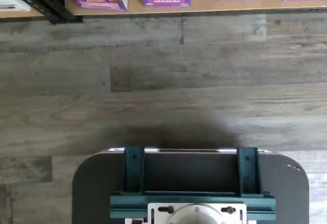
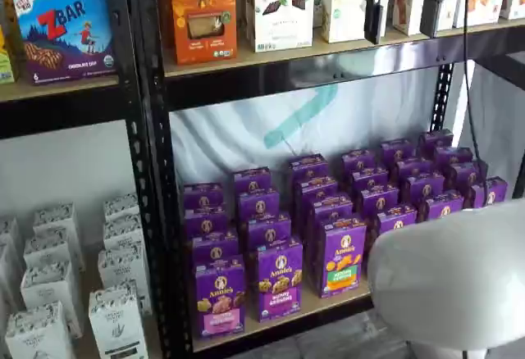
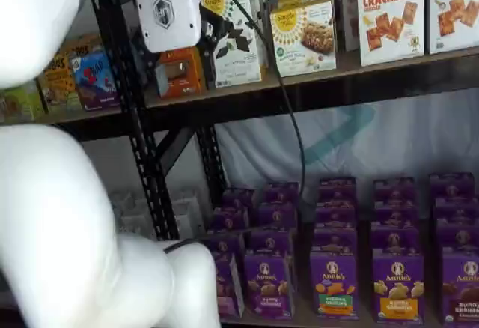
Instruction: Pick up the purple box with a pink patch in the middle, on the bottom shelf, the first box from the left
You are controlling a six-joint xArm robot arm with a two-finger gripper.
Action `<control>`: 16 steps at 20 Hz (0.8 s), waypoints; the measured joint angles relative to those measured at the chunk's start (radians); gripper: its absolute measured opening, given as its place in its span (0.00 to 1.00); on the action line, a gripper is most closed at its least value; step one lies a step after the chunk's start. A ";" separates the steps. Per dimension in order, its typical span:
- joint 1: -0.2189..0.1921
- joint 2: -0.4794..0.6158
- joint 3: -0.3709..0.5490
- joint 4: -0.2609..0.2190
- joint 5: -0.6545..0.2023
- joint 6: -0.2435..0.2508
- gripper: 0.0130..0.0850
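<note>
Tan bottom shelf (image 2: 328,303) under rows of purple cartons (image 2: 340,254)

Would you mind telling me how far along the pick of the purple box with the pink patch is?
Nothing looks done yet: the purple box stands untouched at the front of the bottom shelf. The pincer hangs open and empty, high up by the upper shelf. Still to come: descend, approach, grasp, lift out.
</note>
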 joint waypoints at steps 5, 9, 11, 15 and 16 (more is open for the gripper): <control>-0.043 0.000 0.001 0.049 0.000 -0.022 1.00; -0.023 -0.006 0.014 0.031 -0.017 -0.012 1.00; 0.003 -0.014 0.033 0.011 -0.037 0.005 1.00; 0.009 -0.027 0.080 0.022 -0.075 0.015 1.00; 0.004 -0.033 0.099 0.034 -0.090 0.014 1.00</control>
